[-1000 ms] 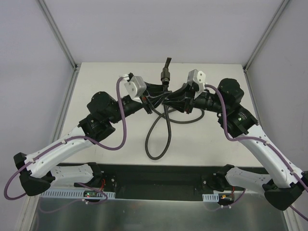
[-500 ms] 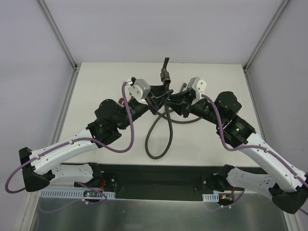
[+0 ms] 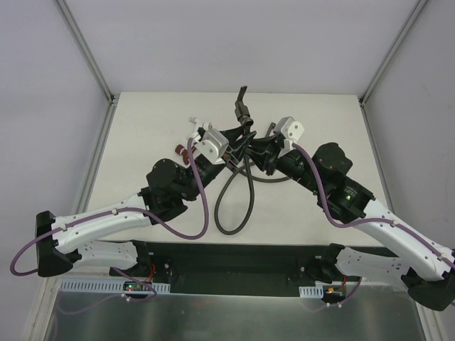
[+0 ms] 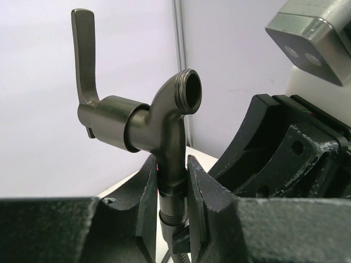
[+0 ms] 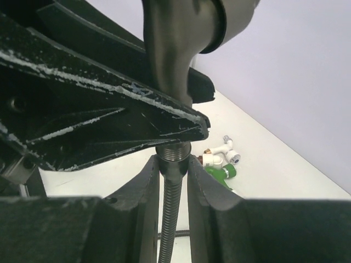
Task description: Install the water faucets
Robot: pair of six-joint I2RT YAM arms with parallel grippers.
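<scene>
The left gripper (image 4: 173, 181) is clamped on the dull grey-brown metal faucet (image 4: 159, 129), its two black fingers pressed against either side of the lower stem. The faucet stands upright above the fingers, raised off the pale table (image 3: 142, 128). Its flat lever handle points straight up and its threaded open mouth faces away from the lever.

Directly beneath, the right gripper (image 5: 171, 175) is closed around the ribbed end of the long dark flexible hose (image 5: 169, 219), just under the threaded collar where hose and faucet stem meet. The left gripper's fingers (image 5: 109, 126) sit immediately above the right ones on the same vertical line, and the faucet body (image 5: 170, 49) rises beyond them.

From above, the two grippers meet nose to nose near the middle of the table, and the metal faucet (image 3: 243, 110) sticks out past them on the far side. The hose (image 3: 231, 213) trails back toward the arm bases in a loose loop lying on the table.

A white plastic faucet (image 5: 222, 150) and a green plastic faucet (image 5: 225, 172) lie together on the table, apart from both grippers. A small red plastic faucet (image 3: 182, 149) rests beside the left wrist.
</scene>
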